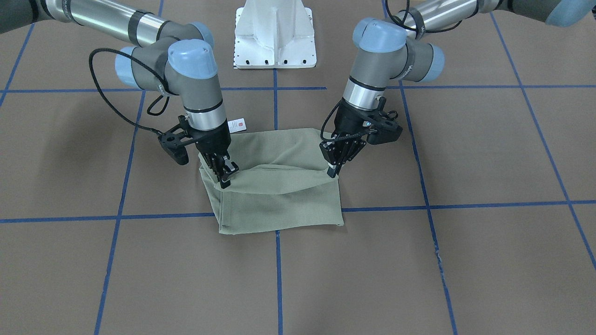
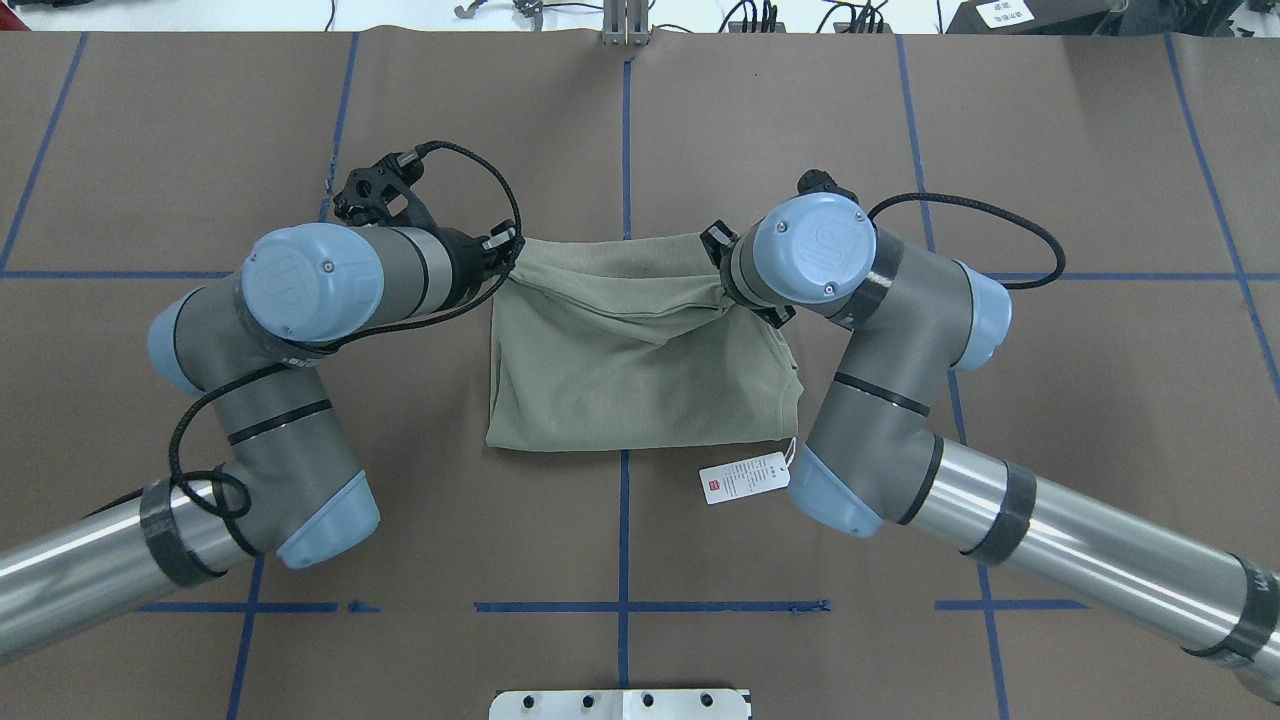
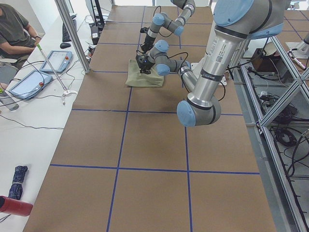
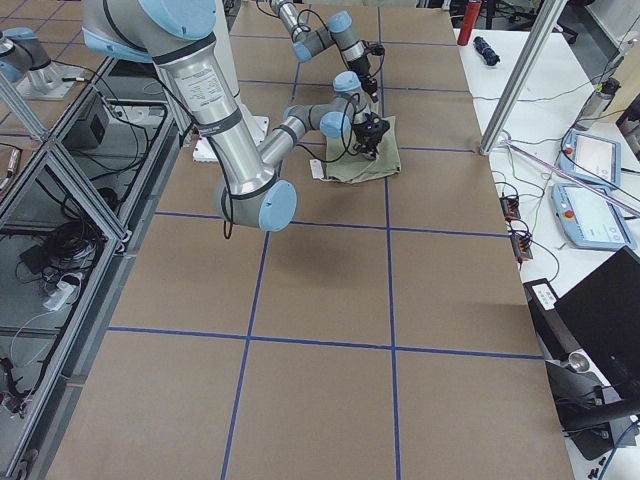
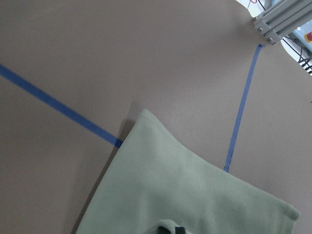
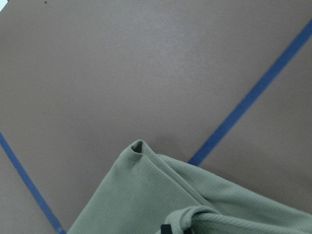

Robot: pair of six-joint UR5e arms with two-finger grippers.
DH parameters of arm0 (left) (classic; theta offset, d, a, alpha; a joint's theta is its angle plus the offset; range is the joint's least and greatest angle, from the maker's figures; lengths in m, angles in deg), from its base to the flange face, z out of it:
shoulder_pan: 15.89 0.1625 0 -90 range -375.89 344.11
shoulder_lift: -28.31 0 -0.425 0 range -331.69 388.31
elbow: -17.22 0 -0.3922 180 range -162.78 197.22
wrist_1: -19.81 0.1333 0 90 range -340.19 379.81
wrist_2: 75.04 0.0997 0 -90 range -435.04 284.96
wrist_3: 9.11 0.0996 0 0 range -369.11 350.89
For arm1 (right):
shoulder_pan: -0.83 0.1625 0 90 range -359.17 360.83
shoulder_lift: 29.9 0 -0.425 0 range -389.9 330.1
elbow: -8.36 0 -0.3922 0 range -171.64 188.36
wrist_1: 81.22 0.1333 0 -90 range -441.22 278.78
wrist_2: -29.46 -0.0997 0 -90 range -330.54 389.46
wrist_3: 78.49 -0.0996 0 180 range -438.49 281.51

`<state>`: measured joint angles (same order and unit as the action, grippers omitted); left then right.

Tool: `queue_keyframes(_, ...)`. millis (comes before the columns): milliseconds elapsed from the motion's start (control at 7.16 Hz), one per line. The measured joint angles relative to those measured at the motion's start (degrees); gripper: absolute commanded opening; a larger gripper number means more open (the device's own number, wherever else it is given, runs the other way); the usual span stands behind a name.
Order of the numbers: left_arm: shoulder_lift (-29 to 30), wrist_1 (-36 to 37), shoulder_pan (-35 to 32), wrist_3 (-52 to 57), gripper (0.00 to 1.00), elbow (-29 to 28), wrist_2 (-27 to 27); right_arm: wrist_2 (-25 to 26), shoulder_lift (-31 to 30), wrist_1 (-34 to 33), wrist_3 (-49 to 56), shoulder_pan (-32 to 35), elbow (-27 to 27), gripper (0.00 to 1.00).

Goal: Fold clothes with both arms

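Tape lines (image 1: pixel 163 216) are crossing the brown worktop (image 1: pixel 465 270); an operator (image 3: pixel 12 29) is sitting, cut off by the side view's edge. The folded green shirt (image 1: pixel 284 195) is lying mid-worktop, with the left fingers (image 1: pixel 333 167) and right fingers (image 1: pixel 225 173) pinching its raised fold at 3 and 9 o'clock in the front view.

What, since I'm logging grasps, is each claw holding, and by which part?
The shirt: the left claw and right claw each pinch one end of the lifted upper layer's edge, at opposite sides.
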<state>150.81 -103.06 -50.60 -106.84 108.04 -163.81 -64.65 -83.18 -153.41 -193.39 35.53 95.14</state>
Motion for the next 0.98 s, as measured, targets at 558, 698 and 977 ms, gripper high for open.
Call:
queue_keyframes(558,6.31,-13.76,-5.58,11.00,0.87,-18.93,-0.35,-9.14,1.61,8.64,24.23,8.94,-10.75,1.00)
queue_keyframes(698,6.13,-13.91,-6.32,13.03,0.87,-18.05,-1.25,-12.40,0.47,8.73,28.46,11.15,-10.26,1.00)
queue_keyframes(977,2.22,-13.16,-9.35,16.37,0.86,-11.45,-9.10,-16.53,-3.96,8.29,31.28,13.44,-4.60,0.80)
